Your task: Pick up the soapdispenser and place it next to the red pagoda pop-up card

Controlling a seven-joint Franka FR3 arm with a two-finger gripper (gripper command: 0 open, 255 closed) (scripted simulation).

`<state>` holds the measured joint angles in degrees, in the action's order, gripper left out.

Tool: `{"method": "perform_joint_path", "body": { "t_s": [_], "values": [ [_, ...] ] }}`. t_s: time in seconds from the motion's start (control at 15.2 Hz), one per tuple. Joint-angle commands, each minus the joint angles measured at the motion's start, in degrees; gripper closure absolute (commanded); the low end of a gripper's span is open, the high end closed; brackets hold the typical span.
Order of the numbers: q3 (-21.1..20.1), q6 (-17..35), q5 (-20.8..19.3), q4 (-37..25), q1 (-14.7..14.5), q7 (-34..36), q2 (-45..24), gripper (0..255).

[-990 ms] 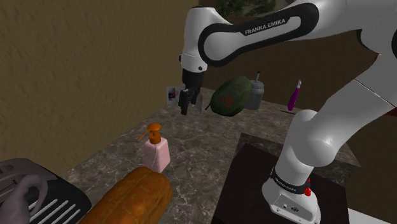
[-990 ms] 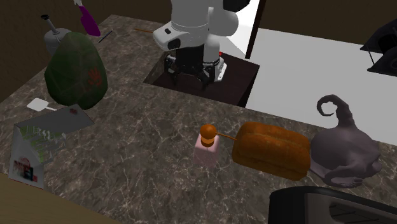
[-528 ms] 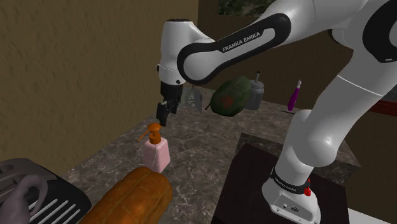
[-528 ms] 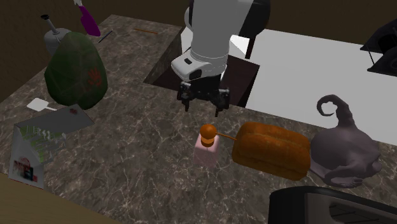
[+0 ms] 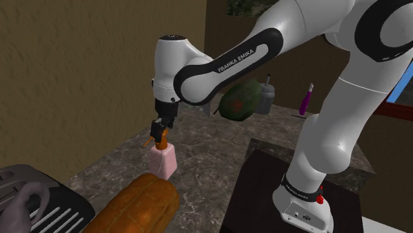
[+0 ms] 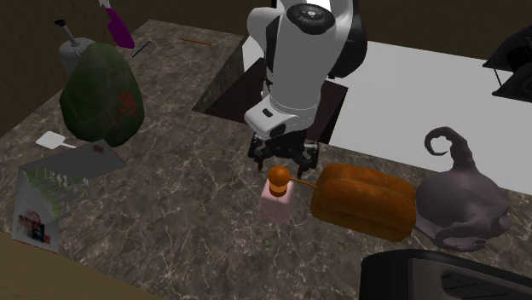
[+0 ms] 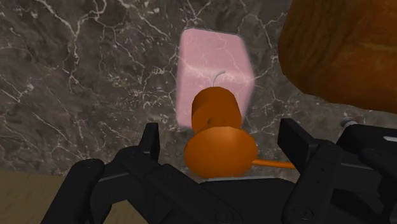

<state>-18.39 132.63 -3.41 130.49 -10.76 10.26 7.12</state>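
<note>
The gripper (image 6: 284,160) has descended over the pink soap dispenser (image 7: 211,60); fingers spread wide, flanking its orange pump (image 7: 220,151), holding nothing.

I count one pink soap bottle (image 6: 278,199), one brown bread loaf (image 6: 365,200), one big green lump (image 6: 101,94), one grey pointy hat (image 6: 460,203), one purple thing (image 6: 118,29), one grey pot (image 6: 70,54), one folded card (image 6: 55,189) and one white robot arm (image 6: 294,72).

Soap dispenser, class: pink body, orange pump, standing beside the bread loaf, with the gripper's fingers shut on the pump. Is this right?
Not quite. The wrist view shows the gripper open: its fingers stand apart either side of the soap dispenser and its orange pump, not touching it. The rest holds.
</note>
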Motion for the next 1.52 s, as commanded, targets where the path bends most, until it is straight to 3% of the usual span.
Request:
{"method": "perform_joint_path", "body": {
  "t_s": [0.0, 0.59, 0.66, 1.25, 1.45],
  "values": [
    [-0.09, 1.47, -0.56, 0.40, 0.10, 0.41, -1.10, 0],
    [-0.12, 2.62, -1.00, 0.77, 0.18, 0.73, -1.95, 0],
    [-0.12, 2.62, -1.00, 0.77, 0.18, 0.73, -1.95, 255],
    [-0.12, 2.63, -1.01, 0.77, 0.18, 0.73, -1.96, 255],
    [0.00, 0.32, -0.33, -0.45, 0.11, 0.11, -0.77, 255]
  ]
}}
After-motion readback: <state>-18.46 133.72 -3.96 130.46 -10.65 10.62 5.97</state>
